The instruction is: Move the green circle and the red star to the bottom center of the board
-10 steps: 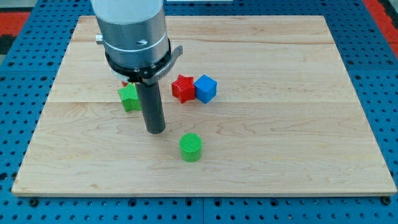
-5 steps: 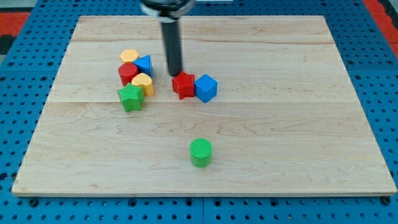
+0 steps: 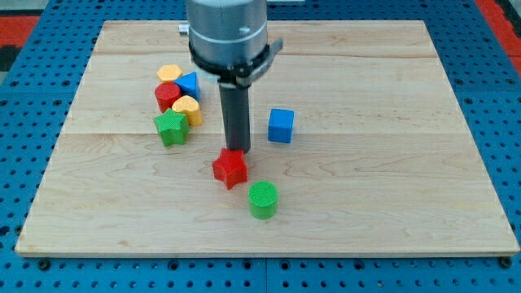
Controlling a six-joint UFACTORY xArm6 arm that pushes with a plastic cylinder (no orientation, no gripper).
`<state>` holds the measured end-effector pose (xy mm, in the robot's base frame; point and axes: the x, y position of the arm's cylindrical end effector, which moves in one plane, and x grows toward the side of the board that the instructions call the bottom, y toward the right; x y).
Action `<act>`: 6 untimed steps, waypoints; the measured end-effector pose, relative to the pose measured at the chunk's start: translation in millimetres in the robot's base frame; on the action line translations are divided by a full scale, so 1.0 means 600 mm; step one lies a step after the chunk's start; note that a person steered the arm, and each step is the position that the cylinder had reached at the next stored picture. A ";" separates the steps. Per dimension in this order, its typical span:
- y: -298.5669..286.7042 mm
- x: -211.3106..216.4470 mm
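While my tip [image 3: 237, 151] seems to touch the red star [image 3: 230, 168] from above, the green circle [image 3: 263, 199] sits just beside it, low on the bench [image 3: 391, 195]; the blue cube [image 3: 281, 125] stands apart.

A ridged green circular block [image 3: 263, 199] is seen standing flat on the wooden board [image 3: 391, 187], low and near the centre. A red star-shaped block [image 3: 230, 168] is set just beside it, toward the view's upper left, a narrow gap showing between them.
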<state>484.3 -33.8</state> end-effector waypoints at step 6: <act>-0.054 0.023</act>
<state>497.9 -66.5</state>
